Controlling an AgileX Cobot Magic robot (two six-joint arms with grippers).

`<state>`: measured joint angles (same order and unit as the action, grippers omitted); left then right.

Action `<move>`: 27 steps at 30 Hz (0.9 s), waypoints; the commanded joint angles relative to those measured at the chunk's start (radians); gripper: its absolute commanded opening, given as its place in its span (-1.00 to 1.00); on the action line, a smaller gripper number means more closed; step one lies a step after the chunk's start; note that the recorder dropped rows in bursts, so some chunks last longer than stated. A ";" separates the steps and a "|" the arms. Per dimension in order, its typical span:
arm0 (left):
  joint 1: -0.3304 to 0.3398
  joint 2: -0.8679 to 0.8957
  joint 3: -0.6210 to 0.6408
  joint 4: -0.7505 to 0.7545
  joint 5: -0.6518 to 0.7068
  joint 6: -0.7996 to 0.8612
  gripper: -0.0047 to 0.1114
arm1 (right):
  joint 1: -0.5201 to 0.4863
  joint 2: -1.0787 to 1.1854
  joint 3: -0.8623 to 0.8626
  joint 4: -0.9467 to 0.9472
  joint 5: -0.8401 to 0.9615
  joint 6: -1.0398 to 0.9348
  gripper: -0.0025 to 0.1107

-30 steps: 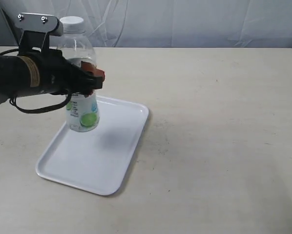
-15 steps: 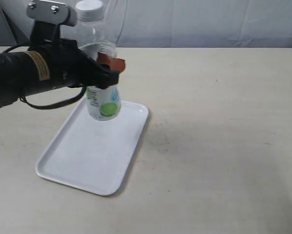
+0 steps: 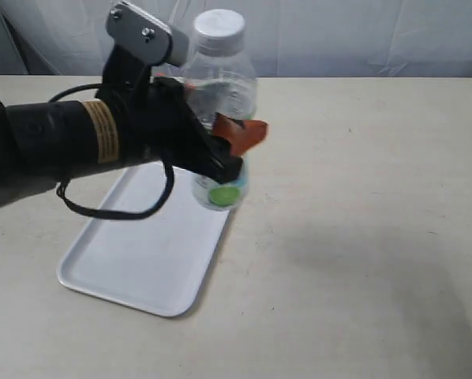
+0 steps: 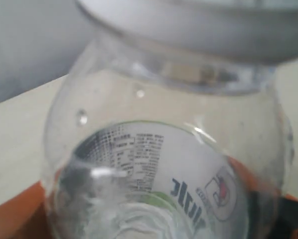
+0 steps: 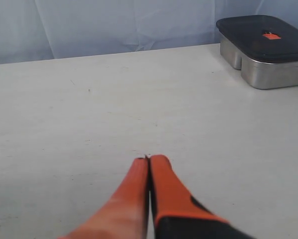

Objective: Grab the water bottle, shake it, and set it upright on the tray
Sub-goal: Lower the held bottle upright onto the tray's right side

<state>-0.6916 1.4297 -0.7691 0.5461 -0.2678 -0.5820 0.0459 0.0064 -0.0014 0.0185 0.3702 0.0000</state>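
Note:
The water bottle (image 3: 219,95), clear with a white cap and a green and white label, hangs upright in the air, held round its middle by my left gripper (image 3: 234,146), which is shut on it. It hovers over the right edge of the white tray (image 3: 133,253), which lies flat on the table. In the left wrist view the bottle (image 4: 164,164) fills the picture, with orange fingers (image 4: 14,214) at its sides. My right gripper (image 5: 149,160) is shut on nothing above bare table; the exterior view does not show it.
A metal container with a dark lid (image 5: 263,50) stands at the far table edge in the right wrist view. A pale curtain (image 3: 339,35) hangs behind the table. The left arm (image 3: 62,142) reaches across above the tray.
The left gripper has carried the bottle to the right, from above the tray's back part to its right edge. The bottle and arm now look larger in the view.

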 commanded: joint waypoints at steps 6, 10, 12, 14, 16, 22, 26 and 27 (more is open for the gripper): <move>0.071 -0.010 -0.009 -0.146 -0.087 0.040 -0.91 | -0.006 -0.006 0.001 -0.006 -0.015 0.000 -0.91; 0.071 -0.010 0.008 -0.062 -0.090 0.044 -0.91 | -0.006 -0.006 0.001 -0.006 -0.015 0.000 -0.91; 0.071 -0.010 0.033 -0.038 -0.117 0.075 -0.91 | -0.006 -0.006 0.001 -0.006 -0.015 0.000 -0.91; 0.071 -0.010 0.071 -0.029 -0.175 0.125 -0.91 | -0.006 -0.006 0.001 -0.006 -0.015 0.000 -0.91; 0.071 -0.010 0.105 -0.058 -0.236 0.160 -0.91 | -0.006 -0.006 0.001 -0.006 -0.015 0.000 -0.91; 0.071 -0.010 0.190 -0.288 -0.350 0.383 -0.91 | -0.006 -0.006 0.001 -0.006 -0.015 0.000 -0.91; 0.071 -0.005 0.232 -0.372 -0.414 0.454 -0.91 | -0.006 -0.006 0.001 -0.006 -0.015 0.000 -0.91; 0.071 0.000 0.238 -0.375 -0.441 0.457 -0.91 | -0.006 -0.006 0.001 -0.006 -0.015 0.000 -0.91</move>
<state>-0.6192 1.4297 -0.5464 0.2213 -0.5963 -0.1641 0.0459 0.0064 -0.0014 0.0185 0.3702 0.0000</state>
